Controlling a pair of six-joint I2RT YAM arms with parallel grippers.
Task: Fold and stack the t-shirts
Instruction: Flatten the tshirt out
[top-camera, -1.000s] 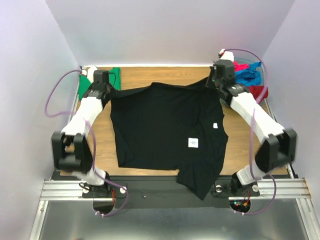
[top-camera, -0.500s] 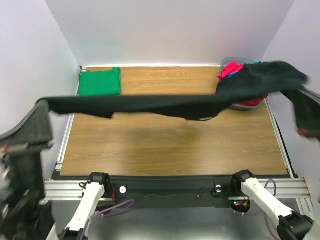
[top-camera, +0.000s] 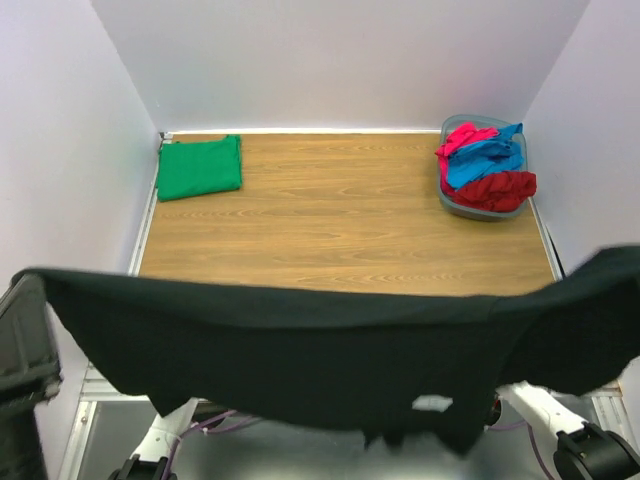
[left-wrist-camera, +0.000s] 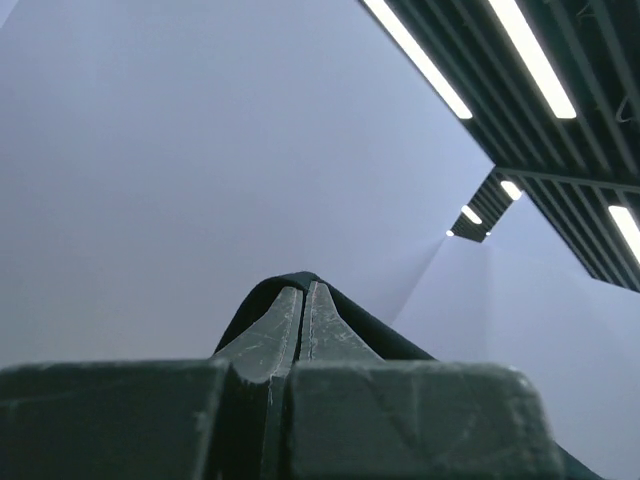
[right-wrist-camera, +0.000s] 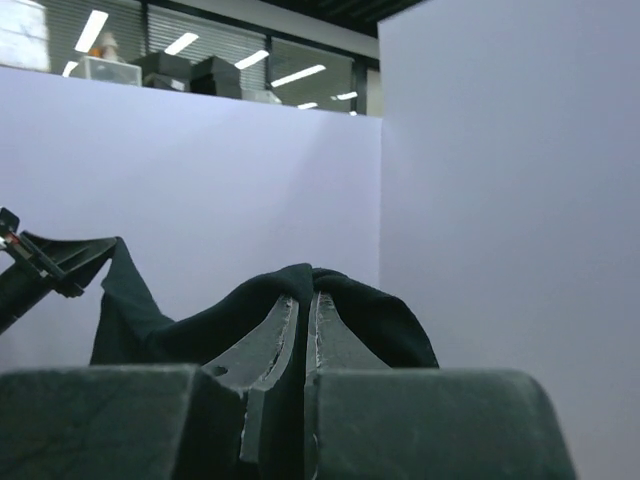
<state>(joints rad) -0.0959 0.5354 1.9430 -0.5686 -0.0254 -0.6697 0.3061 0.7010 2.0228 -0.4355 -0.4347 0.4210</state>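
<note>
The black t-shirt (top-camera: 300, 350) hangs stretched in the air across the near edge of the top view, close to the camera, with its small white label (top-camera: 432, 403) low on it. My left gripper (left-wrist-camera: 303, 290) is shut on one end of the shirt (left-wrist-camera: 400, 345). My right gripper (right-wrist-camera: 304, 297) is shut on the other end, and black cloth (right-wrist-camera: 200, 320) bulges over both of its fingers. In the top view the left arm (top-camera: 22, 345) shows at the left edge. The right gripper lies beyond the right edge. A folded green t-shirt (top-camera: 199, 167) lies at the table's back left corner.
A grey-blue tub (top-camera: 458, 120) at the back right holds crumpled pink (top-camera: 462, 137), blue (top-camera: 487, 153) and red (top-camera: 495, 188) t-shirts. The wooden table top (top-camera: 340, 230) shows bare between the green shirt and the tub. White walls close in the left, back and right sides.
The black shirt lay spread flat on the table. Both arms have lifted it by its far corners and swung it up and toward the near edge, where it hangs.
</note>
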